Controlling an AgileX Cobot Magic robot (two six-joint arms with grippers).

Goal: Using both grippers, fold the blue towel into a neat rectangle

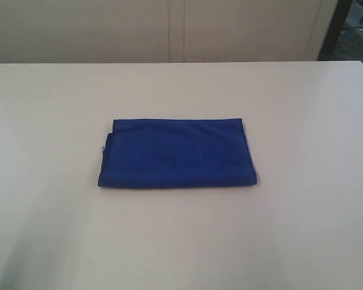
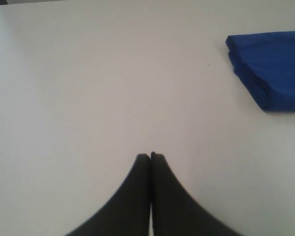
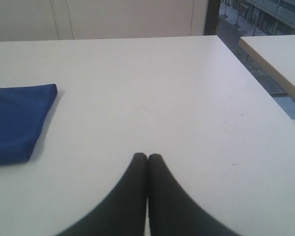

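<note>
The blue towel (image 1: 176, 153) lies folded into a flat rectangle at the middle of the white table (image 1: 302, 109). Its layered end shows in the left wrist view (image 2: 270, 69), and one corner shows in the right wrist view (image 3: 17, 120). My left gripper (image 2: 150, 156) is shut with nothing between its black fingers, over bare table well away from the cloth. Shut and empty too, my right gripper (image 3: 147, 156) hangs off the towel's other side. Neither gripper appears in the exterior view.
Pale wall panels (image 1: 169, 30) run behind the table's far edge. A second table (image 3: 280, 54) stands beyond the right-hand edge, with a gap and floor between them.
</note>
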